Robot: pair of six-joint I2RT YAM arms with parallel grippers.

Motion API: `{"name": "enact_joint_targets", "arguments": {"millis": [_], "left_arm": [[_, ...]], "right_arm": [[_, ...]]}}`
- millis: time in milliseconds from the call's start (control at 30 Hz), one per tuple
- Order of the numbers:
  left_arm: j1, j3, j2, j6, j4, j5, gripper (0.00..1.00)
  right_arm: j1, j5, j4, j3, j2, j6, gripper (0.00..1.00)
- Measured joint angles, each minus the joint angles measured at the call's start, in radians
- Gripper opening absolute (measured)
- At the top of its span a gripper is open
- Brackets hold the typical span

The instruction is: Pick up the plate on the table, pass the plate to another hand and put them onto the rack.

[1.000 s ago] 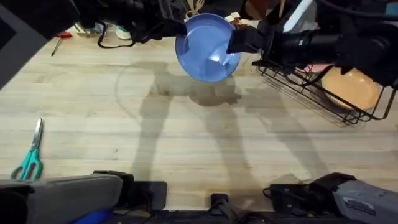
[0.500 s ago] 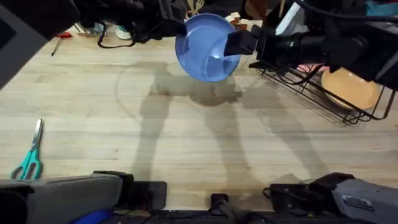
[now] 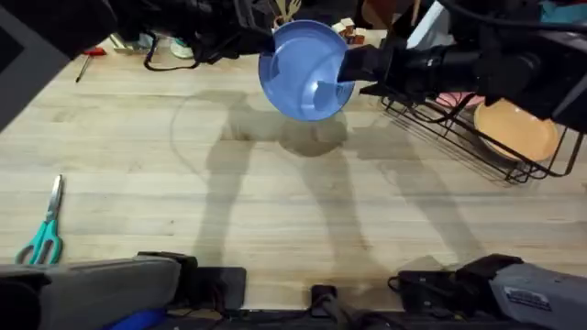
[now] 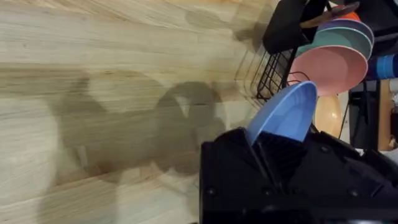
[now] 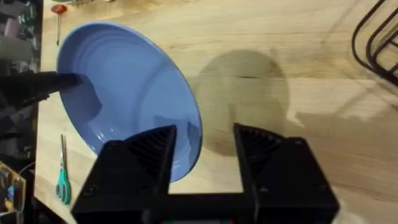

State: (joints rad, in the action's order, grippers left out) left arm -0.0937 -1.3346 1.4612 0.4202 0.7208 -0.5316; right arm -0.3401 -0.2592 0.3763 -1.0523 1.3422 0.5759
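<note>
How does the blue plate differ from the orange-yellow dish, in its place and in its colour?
The blue plate is held in the air above the table by the left gripper; the orange-yellow dish sits in the black wire rack, touched by no gripper. Both are round.

Counter: pale plank wood, crossed by soft dark shadows. Clutter along the far edge; scissors at the near left.

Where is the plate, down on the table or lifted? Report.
Lifted and tilted: the plate casts a separate shadow on the table, its rim clamped in the left end effector.
</note>
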Motion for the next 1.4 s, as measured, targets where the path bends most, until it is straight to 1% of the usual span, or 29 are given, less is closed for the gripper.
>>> {"name": "enact_joint_targets", "arguments": {"millis": [67, 100, 167, 267, 567, 600, 700, 833, 933, 967, 1000, 1400], "left_arm": [[0.000, 0.000, 0.000, 0.000, 0.000, 0.000, 0.041], [0.000, 0.000, 0.000, 0.000, 0.000, 0.000, 0.041], [0.000, 0.000, 0.000, 0.000, 0.000, 0.000, 0.041], [0.000, 0.000, 0.000, 0.000, 0.000, 0.000, 0.041], [0.000, 0.000, 0.000, 0.000, 0.000, 0.000, 0.041], [0.000, 0.000, 0.000, 0.000, 0.000, 0.000, 0.041], [0.000, 0.000, 0.000, 0.000, 0.000, 0.000, 0.041], [0.000, 0.000, 0.000, 0.000, 0.000, 0.000, 0.041], [0.000, 0.000, 0.000, 0.000, 0.000, 0.000, 0.041], [0.000, 0.000, 0.000, 0.000, 0.000, 0.000, 0.040], [0.000, 0.000, 0.000, 0.000, 0.000, 0.001, 0.040], [0.001, 0.000, 0.000, 0.000, 0.000, 0.001, 0.041]], "right_arm": [[0.000, 0.000, 0.000, 0.000, 0.000, 0.000, 0.505], [0.000, 0.000, 0.000, 0.000, 0.000, 0.000, 0.448], [0.000, 0.000, 0.000, 0.000, 0.000, 0.000, 0.391], [0.000, 0.000, 0.000, 0.000, 0.000, 0.000, 0.377], [-0.020, 0.000, -0.003, 0.000, 0.002, 0.000, 0.386], [-0.022, 0.000, -0.004, 0.000, 0.006, 0.000, 0.373], [-0.024, 0.000, -0.006, 0.000, 0.028, 0.000, 0.296], [-0.024, 0.000, -0.008, 0.000, 0.054, 0.000, 0.225], [-0.024, 0.000, -0.016, 0.000, 0.054, 0.000, 0.116], [-0.024, 0.000, -0.019, 0.000, 0.054, 0.001, 0.062], [-0.024, -0.001, -0.020, 0.000, 0.054, 0.001, 0.042], [-0.024, -0.005, -0.025, 0.000, 0.054, 0.001, 0.031]]}}
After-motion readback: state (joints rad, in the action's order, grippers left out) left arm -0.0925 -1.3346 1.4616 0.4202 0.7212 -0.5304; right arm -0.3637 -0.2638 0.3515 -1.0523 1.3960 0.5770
